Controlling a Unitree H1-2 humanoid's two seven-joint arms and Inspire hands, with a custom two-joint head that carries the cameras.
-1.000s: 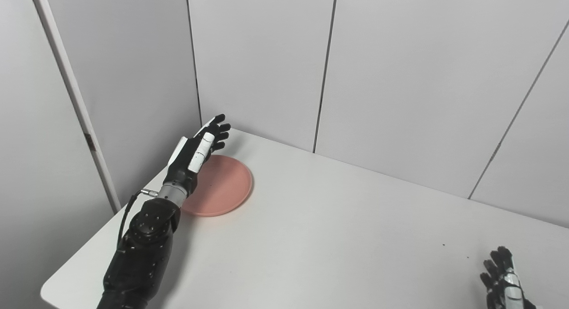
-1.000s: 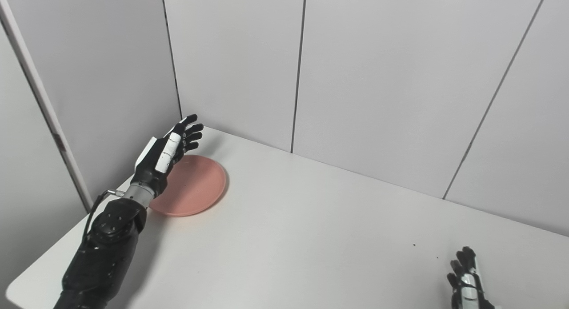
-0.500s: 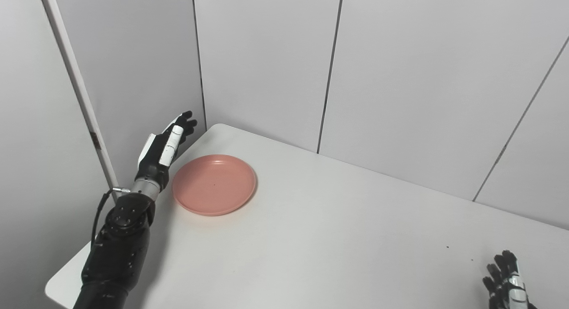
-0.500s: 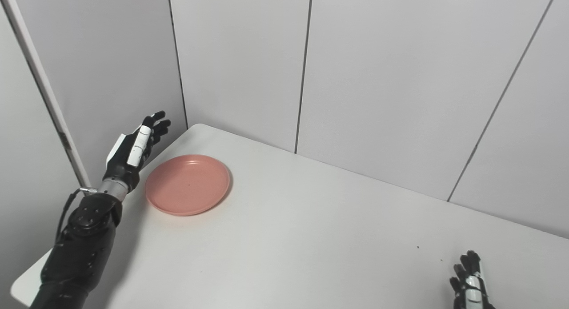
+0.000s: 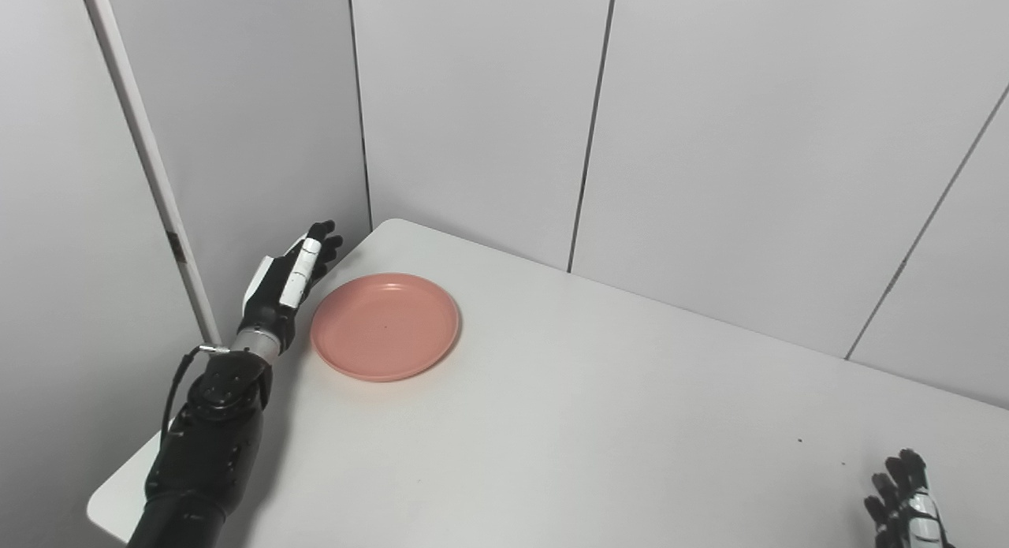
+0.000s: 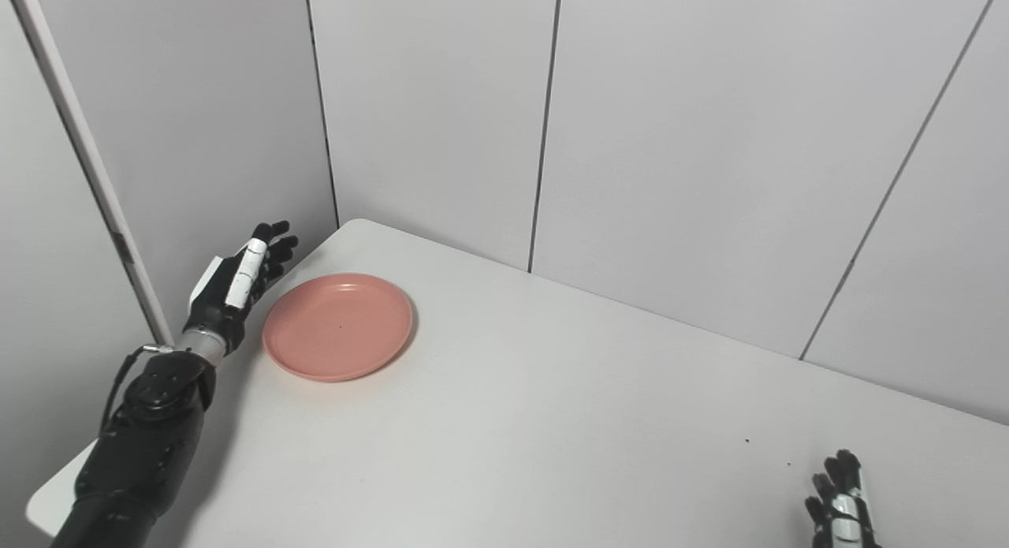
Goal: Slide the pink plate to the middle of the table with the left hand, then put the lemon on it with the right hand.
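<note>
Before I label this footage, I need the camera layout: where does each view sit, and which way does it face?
Left eye view: on the head, looking down at the table and the wall panels; the pink plate lies far left, with the left hand beside it and the right hand at the bottom corner.
Right eye view: beside it, facing likewise, everything shifted slightly left.
Shared: plate, both hands, table; no lemon visible.

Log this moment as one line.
left hand: open, left of pink plate | plate: far-left corner | right hand: idle | lemon: unseen
</note>
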